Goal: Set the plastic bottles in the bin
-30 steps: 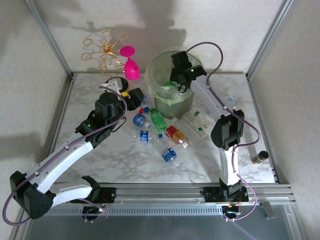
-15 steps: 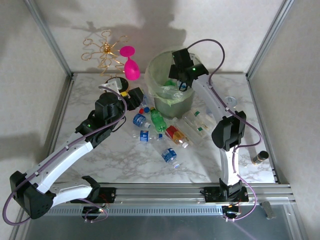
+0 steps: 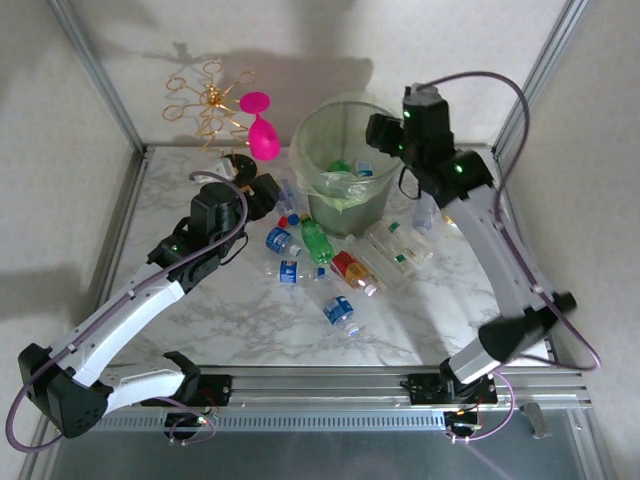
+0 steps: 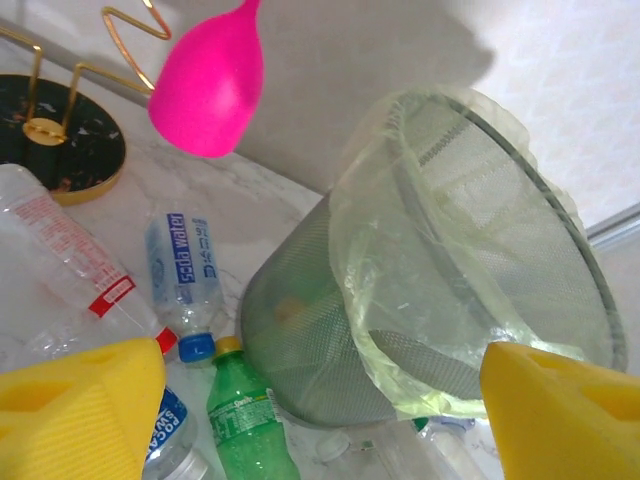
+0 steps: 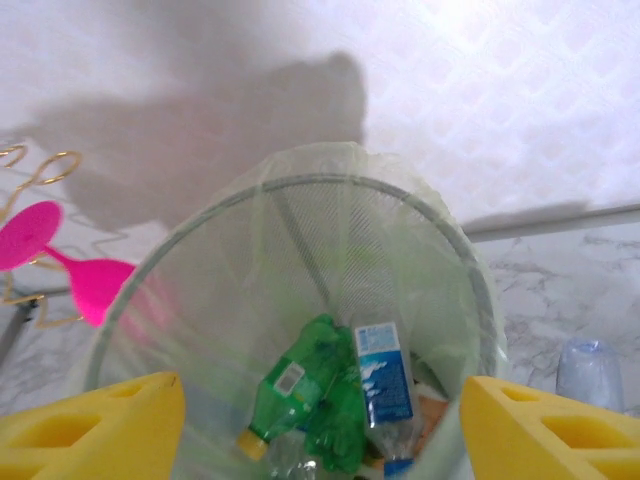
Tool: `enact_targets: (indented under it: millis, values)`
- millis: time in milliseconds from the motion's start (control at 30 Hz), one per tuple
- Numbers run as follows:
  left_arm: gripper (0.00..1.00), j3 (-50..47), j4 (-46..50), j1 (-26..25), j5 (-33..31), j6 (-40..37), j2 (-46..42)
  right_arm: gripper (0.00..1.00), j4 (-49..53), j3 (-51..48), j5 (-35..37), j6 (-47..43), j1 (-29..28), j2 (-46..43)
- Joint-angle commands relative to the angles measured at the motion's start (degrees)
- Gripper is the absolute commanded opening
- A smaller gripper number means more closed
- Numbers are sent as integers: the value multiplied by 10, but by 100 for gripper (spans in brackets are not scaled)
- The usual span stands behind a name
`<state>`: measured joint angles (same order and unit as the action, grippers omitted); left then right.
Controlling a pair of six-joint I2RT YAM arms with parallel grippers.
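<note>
The bin (image 3: 340,190), round mesh lined with a pale green bag, stands at the back of the table. Inside lie a green bottle (image 5: 305,385) and a blue-labelled bottle (image 5: 383,375). My right gripper (image 3: 383,135) hovers open above the bin's right rim (image 5: 300,185), its yellow pads (image 5: 90,425) wide apart and bare. Several plastic bottles lie in front of the bin: a green one (image 3: 316,240), a red-labelled one (image 3: 352,270), blue-labelled ones (image 3: 340,312). My left gripper (image 3: 265,190) is open, left of the bin (image 4: 450,270), just behind the green bottle (image 4: 245,420).
A pink goblet (image 3: 262,130) and a gold wire stand (image 3: 210,100) sit left of the bin. Clear bottles (image 3: 395,245) lie right of the pile. Metal frame posts and walls close in the table on three sides.
My right gripper has risen and drawn back to the right from over the bin, the arm swinging outward. The left arm has barely moved.
</note>
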<state>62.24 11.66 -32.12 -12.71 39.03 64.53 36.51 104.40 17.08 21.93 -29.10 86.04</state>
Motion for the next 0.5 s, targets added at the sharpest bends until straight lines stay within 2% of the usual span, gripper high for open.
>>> enact_targets:
  millis: [0, 100, 233, 333, 467]
  values:
    - [82, 28, 43, 21, 4, 25, 19, 71, -42, -61, -41, -30, -2, -44]
    - [81, 37, 50, 49, 32, 35, 44, 70, -30, -86, -54, -29, -2, -70]
    - [74, 50, 41, 72, 61, 36, 92, 69, -40, -120, -86, -15, -2, -110]
    - [71, 68, 25, 79, 86, 32, 141, 69, -49, -137, -105, -10, -3, -137]
    - [68, 116, 31, 84, 88, 18, 226, 68, -61, -166, -124, -4, -2, -173]
